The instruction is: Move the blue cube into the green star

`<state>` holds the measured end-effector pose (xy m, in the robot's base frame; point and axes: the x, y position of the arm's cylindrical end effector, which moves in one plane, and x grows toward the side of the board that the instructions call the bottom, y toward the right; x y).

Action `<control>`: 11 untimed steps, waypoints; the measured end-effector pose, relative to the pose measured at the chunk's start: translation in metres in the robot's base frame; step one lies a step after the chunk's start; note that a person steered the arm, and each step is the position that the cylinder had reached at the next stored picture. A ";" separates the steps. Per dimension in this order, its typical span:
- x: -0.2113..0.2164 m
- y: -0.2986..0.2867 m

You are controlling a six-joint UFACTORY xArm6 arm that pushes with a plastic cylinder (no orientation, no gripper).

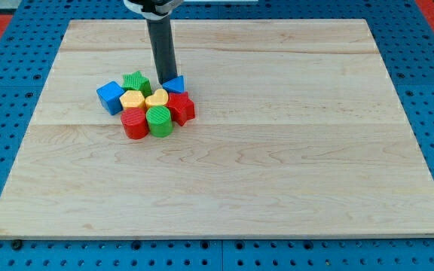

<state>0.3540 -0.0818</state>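
The blue cube (111, 97) sits at the cluster's left edge on the wooden bench (277, 150), close beside the green star (136, 81), though contact is unclear. My tip (167, 81) rests right of the star, beside a small blue block (175, 84). No gripper fitted; the final nudge seems left.

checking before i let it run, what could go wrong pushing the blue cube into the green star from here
1. My tip sits at the cluster's top, beside the small blue block, on the far side of the green star from the blue cube; crossing over could scatter blocks.
2. The cube touches the yellow block, so a push may drag it along.
3. The star is hemmed in by neighbours, so contact could jostle the whole cluster.
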 end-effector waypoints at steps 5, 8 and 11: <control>0.006 -0.201; 0.064 -0.151; 0.049 -0.094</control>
